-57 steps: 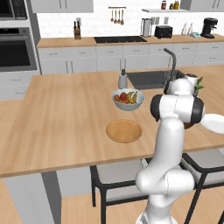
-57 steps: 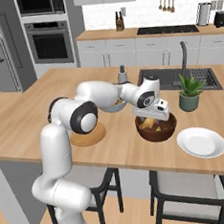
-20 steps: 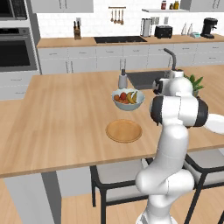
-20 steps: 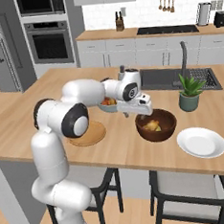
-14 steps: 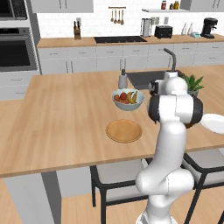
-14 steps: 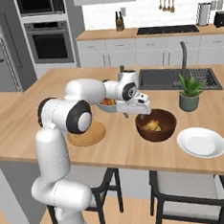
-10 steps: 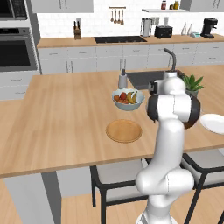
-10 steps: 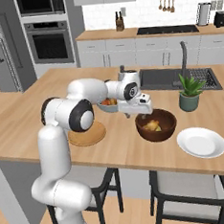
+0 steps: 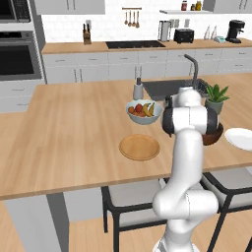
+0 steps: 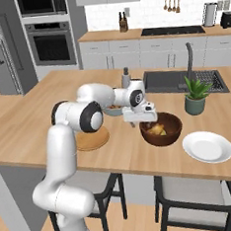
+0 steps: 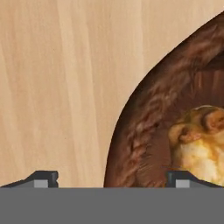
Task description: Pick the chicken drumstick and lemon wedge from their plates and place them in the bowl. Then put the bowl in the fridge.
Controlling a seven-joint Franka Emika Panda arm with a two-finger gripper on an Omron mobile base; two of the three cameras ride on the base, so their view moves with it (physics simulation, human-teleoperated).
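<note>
Bowl (image 10: pixel 161 129) rim sits between the spread fingertips (image 11: pixel 43 178): the gripper (image 10: pixel 141 117) hangs empty with its jaws wide apart, one tip over the bare counter (image 10: pixel 34 124) and the other over the bowl's inner wall. Inside the bowl lies the chicken drumstick (image 11: pixel 199 146), golden-brown; whether the lemon wedge is with it cannot be told. Just beside the bowl, away from the arm, is the white plate (image 10: pixel 207 146); the potted plant (image 10: pixel 194 96) stands behind it. On the bowl's other side lie the wooden plate (image 9: pixel 140 146) and, further back, the fruit bowl (image 9: pixel 143 111).

two plates (image 9: pixel 140 146) (image 10: pixel 207 146), two bowls (image 10: pixel 161 129) (image 9: pixel 143 111), one potted plant (image 10: pixel 195 96), two stools (image 10: pixel 194 199) (image 9: pixel 131 201).
</note>
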